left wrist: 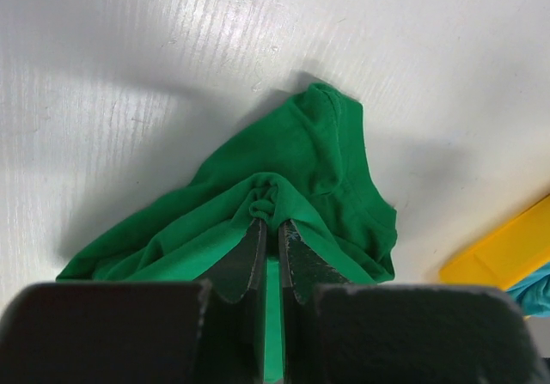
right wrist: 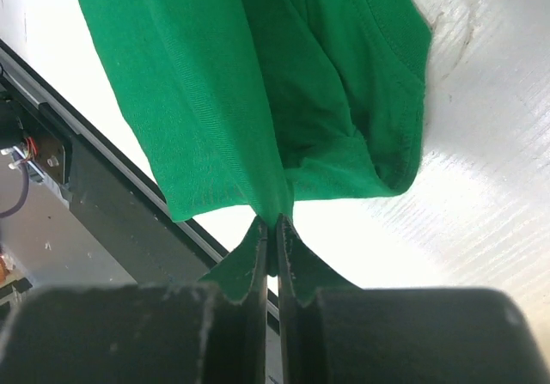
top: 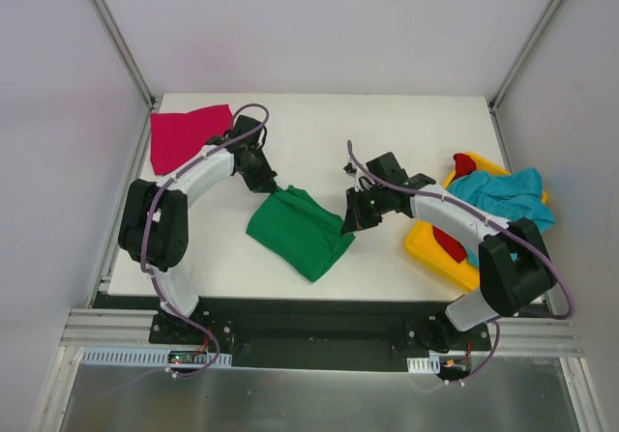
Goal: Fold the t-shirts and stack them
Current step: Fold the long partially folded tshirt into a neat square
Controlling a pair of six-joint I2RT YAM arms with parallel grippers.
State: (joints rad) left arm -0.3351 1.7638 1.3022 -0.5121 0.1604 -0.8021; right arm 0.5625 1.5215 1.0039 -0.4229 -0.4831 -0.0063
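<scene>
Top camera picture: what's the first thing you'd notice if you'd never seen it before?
The bright green t-shirt in the middle of the white table jumps out, pinched at one end by the left gripper and at the other by the right gripper. Next comes the yellow bin at the right edge with a teal t-shirt draped over it, and a magenta t-shirt lying in the far left corner.

Two white-shelled arms with black joints, looping purple cables, dark ridged fingers
</scene>
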